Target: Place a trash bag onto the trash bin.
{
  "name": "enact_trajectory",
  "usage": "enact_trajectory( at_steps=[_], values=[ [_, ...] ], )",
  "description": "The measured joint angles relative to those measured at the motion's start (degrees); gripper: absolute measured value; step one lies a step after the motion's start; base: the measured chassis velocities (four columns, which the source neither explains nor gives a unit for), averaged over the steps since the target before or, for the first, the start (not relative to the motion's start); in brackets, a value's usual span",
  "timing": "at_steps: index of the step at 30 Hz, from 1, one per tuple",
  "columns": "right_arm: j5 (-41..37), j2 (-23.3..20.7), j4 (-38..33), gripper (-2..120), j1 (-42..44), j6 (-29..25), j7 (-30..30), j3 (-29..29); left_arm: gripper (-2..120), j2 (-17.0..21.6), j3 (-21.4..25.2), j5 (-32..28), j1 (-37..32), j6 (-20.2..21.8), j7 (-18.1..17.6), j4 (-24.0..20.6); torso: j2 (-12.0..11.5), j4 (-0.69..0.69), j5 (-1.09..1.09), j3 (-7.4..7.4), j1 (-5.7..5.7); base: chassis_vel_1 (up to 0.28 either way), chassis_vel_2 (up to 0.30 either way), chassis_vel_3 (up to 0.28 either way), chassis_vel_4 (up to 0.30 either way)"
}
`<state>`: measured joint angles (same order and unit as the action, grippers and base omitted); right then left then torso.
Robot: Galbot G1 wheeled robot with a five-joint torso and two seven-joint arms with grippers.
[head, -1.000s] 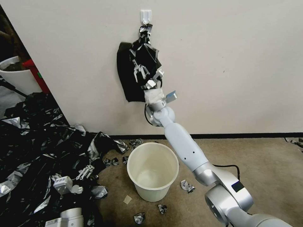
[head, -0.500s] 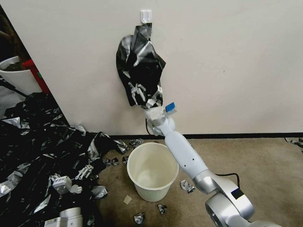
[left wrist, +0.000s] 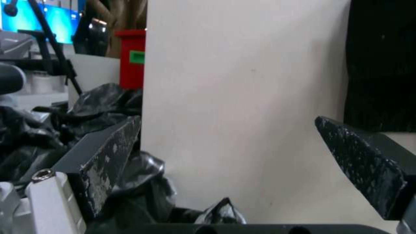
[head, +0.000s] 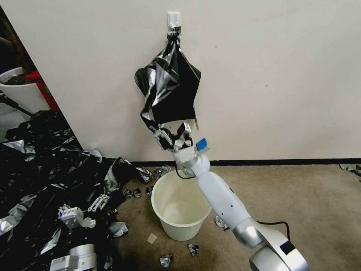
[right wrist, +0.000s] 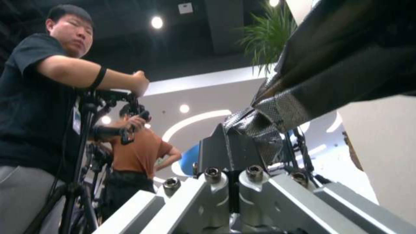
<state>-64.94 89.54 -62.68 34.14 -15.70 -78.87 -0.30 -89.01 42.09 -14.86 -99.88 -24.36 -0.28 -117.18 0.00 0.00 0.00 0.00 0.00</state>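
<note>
At nine o'clock from the trash bin (head: 182,205), the left gripper (head: 98,203) hovers in front of the heap of black plastic (head: 34,177), its jaws spread wide on nothing. The cream bin stands bare and upright on the carpet (head: 301,203), mouth open to take a liner. At twelve o'clock above it, the right gripper (head: 173,137) is clenched on the trash bag (head: 169,88), evidently to draw it from the wall hook (head: 173,19). The bag hangs glossy, black and crumpled, glinting silver.
</note>
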Motion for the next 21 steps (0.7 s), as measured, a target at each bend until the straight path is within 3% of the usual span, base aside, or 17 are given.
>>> enact_trajectory(
  at_steps=[7, 12, 13, 14, 15, 17, 18, 19, 21],
  values=[
    [2.1, -1.3, -0.9, 0, 2.1, 0.1, -1.4, 0.8, 100, 1.8, -0.3, -0.8, 1.4, 0.5, 0.0, 0.3, 0.0, 0.0, 0.0, 0.0, 0.0, 0.0, 0.0, 0.0, 0.0],
    [2.8, -2.2, -2.6, 0, 3.3, -1.3, 2.0, 1.2, 100, 2.0, -0.7, -0.8, 1.4, 0.5, 0.0, 0.5, 0.0, 0.0, 0.0, 0.0, 0.0, 0.0, 0.0, 0.0, 0.0],
    [3.1, -2.8, -4.2, 0, 4.2, -3.1, 6.4, 0.9, 100, 2.0, -0.9, -0.9, 1.4, 0.5, 0.0, 0.5, 0.0, 0.0, 0.0, 0.0, 0.0, 0.0, 0.0, 0.0, 0.0],
    [3.7, -3.8, -7.2, 0, 6.0, -5.4, 14.8, 0.4, 100, 2.2, -1.2, -1.0, 1.5, 0.5, 0.0, 0.6, 0.0, 0.01, 0.01, 0.0, 0.0, 0.0, 0.0, 0.0, 0.0],
    [3.7, -3.8, -7.2, 0, 6.0, -5.4, 14.8, 0.4, 100, 2.2, -1.2, -1.0, 1.5, 0.5, 0.0, 0.6, 0.0, 0.01, 0.01, 0.0, 0.0, 0.0, 0.0, 0.0, 0.0],
    [5.4, -5.2, -11.2, 1, 8.3, -7.3, 24.6, -0.2, 100, 2.5, -1.5, -1.1, 1.7, 0.5, 0.0, 0.7, 0.0, 0.02, 0.01, 0.0, 0.0, 0.0, 0.0, 0.0, 0.0],
    [8.2, -7.1, -16.2, 7, 11.6, -9.0, 35.9, -0.6, 100, 2.9, -1.9, -1.4, 2.0, 0.5, 0.0, 0.7, 0.0, 0.0, 0.01, 0.0, 0.0, 0.0, 0.0, 0.0, 0.0],
    [8.2, -7.1, -16.2, 7, 11.6, -9.0, 35.9, -0.6, 100, 2.9, -1.9, -1.4, 2.0, 0.5, 0.0, 0.7, 0.0, 0.0, 0.01, 0.0, 0.0, 0.0, 0.0, 0.0, 0.0],
    [10.4, -10.6, -24.6, 18, 17.7, -10.0, 47.8, -0.6, 100, 3.4, -2.6, -1.8, 2.4, 0.5, 0.0, 0.8, 0.0, 0.0, 0.02, 0.0, 0.0, 0.0, 0.0, 0.0, 0.0]
  ],
)
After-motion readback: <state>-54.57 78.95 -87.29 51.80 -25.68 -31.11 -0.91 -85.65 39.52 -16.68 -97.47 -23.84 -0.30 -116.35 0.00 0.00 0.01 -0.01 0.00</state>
